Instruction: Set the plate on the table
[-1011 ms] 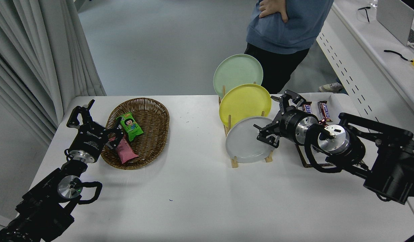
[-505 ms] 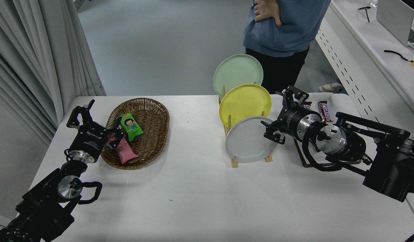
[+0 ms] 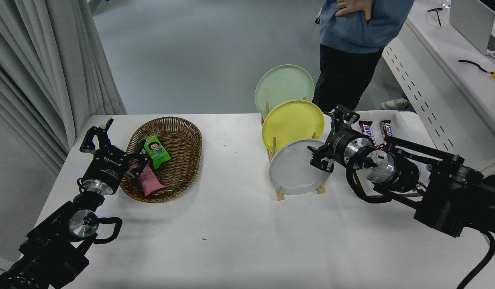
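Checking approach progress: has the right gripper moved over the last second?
Yes. The right gripper moved slightly down, along the grey plate's right rim in the wooden rack.

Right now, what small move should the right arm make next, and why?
Probably ease the open right gripper a little further left so its fingers straddle the grey plate's right rim, then close. The plate stands upright in the wooden rack, ungrasped; the gripper sits right beside that edge.

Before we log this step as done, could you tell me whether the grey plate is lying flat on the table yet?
No, the pale grey plate stands on edge in the front slot of the wooden rack, below the yellow plate.
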### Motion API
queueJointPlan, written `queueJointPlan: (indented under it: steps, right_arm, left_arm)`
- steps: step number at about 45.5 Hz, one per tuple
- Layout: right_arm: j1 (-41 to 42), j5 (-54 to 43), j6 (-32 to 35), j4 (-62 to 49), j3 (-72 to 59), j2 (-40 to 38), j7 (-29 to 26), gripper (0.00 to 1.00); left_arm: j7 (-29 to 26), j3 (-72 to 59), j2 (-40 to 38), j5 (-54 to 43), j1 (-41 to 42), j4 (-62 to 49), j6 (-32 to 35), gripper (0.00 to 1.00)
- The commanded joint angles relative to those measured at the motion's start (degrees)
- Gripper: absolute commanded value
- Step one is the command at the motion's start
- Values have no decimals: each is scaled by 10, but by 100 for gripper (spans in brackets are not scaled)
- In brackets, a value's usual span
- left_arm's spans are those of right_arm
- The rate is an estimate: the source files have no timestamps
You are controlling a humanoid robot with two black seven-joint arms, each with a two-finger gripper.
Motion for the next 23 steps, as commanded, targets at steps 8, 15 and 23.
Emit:
queueJointPlan:
  steps: [8,15,23]
  right_arm:
    - [10,-3,-4,-12,-10,24,-5,100]
    - [21,-15,-8,-14,-12,24,-5,99]
    - [23,-37,-8,-22,-12,24,-6,99]
  left_arm:
    - [0,0,0,0,0,0,0,100]
    - [0,0,0,0,0,0,0,100]
    - [0,0,0,0,0,0,0,100]
